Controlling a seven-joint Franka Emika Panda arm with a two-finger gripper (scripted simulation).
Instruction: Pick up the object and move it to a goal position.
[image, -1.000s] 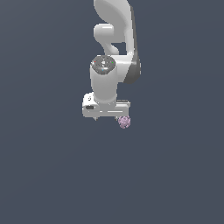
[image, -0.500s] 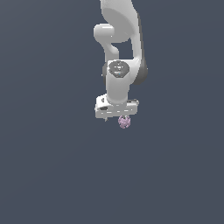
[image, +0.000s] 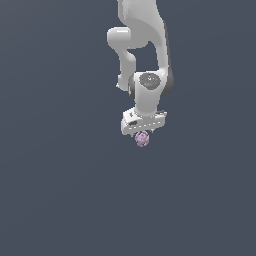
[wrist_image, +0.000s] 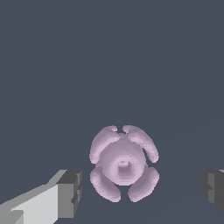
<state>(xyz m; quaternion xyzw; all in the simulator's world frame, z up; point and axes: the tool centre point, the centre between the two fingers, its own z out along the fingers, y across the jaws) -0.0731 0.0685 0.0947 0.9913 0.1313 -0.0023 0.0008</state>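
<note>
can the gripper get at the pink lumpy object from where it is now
Probably yes. The gripper is open, its fingers stand either side of the object with gaps, and nothing lies between them.

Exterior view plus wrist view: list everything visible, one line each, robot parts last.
object: 1, pale pink-lilac, lumpy and lobed; in the wrist view it sits between the two fingertips with a gap on each side; in the exterior view it is just below the gripper.
surface: 1, plain dark grey-blue, fills the background of both views.
arm: 1, white, comes down from the top of the exterior view.
gripper: 1, white body with dark grey fingertips, open, straddling the object without touching it.
</note>
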